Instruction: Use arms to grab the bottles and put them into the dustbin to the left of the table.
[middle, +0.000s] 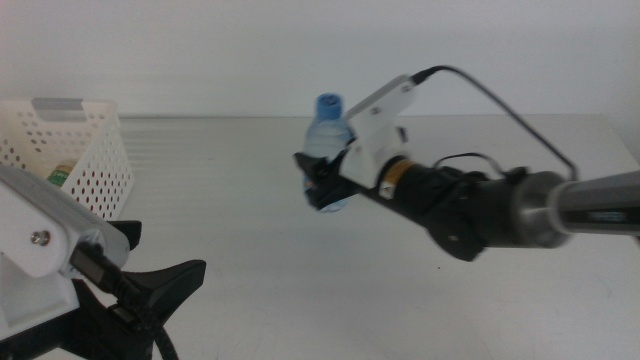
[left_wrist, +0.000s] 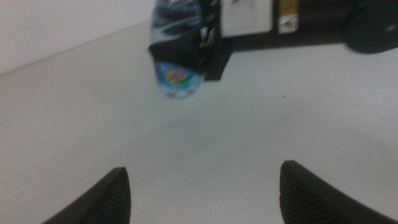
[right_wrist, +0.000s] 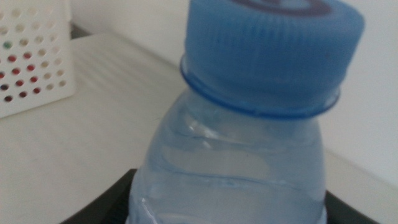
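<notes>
The small clear water bottle with the blue cap (middle: 329, 135) is clamped upright in the right arm's black gripper (middle: 322, 185), jaws closed around its lower body, and is held clear above the off-white desk (middle: 300, 280) near mid-desk. The white perforated plastic basket (middle: 85, 150) is seen at the far left, well apart from the bottle, something green and red visible through its holes. The left arm's black gripper (left_wrist: 202, 193) is held high at the near left, jaws spread wide, nothing between them.
</notes>
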